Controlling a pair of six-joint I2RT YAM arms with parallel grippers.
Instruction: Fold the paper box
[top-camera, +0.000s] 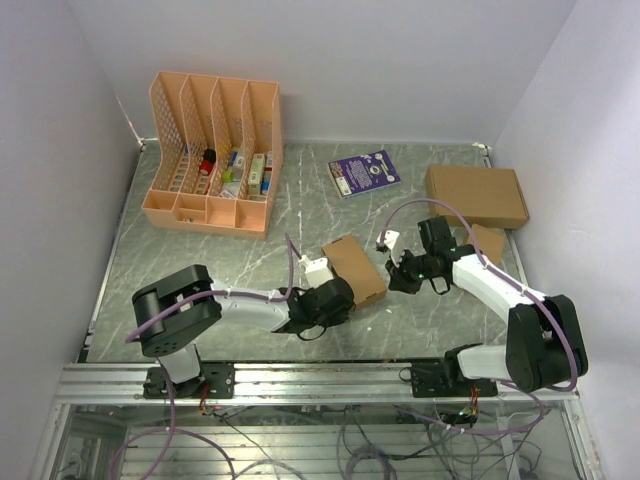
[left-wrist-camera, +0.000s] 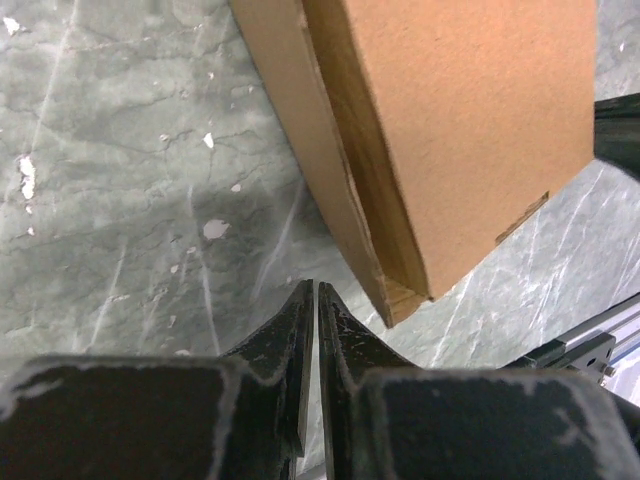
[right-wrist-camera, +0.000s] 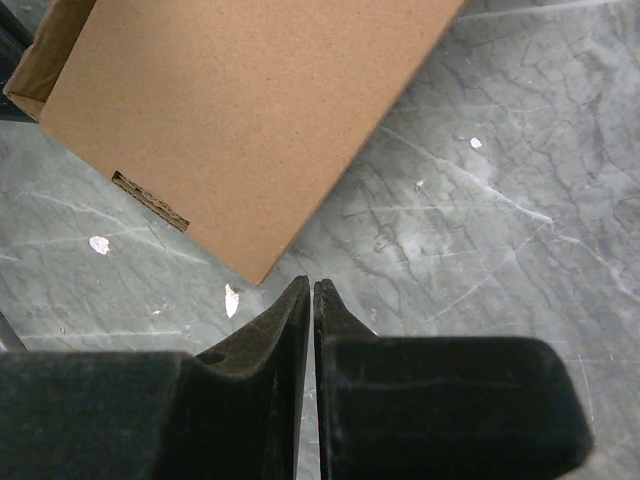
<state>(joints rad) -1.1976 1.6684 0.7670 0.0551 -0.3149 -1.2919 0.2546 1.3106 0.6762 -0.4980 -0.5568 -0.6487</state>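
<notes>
The paper box (top-camera: 355, 268) is a small brown oblong carton lying flat near the middle of the table. In the left wrist view the paper box (left-wrist-camera: 470, 130) shows a side wall and a folded corner just ahead and to the right of my left gripper (left-wrist-camera: 316, 288). That gripper (top-camera: 343, 297) is shut on nothing and stands apart from the carton's near corner. My right gripper (top-camera: 397, 274) sits just right of the carton. In its wrist view the right gripper (right-wrist-camera: 311, 283) is shut and empty, a little short of a corner of the paper box (right-wrist-camera: 240, 110).
A peach file organiser (top-camera: 212, 150) with small items stands at the back left. A purple booklet (top-camera: 364, 172) lies at the back centre. A larger brown cardboard box (top-camera: 477, 195) is at the back right. Another small brown carton (top-camera: 488, 243) lies partly behind the right arm.
</notes>
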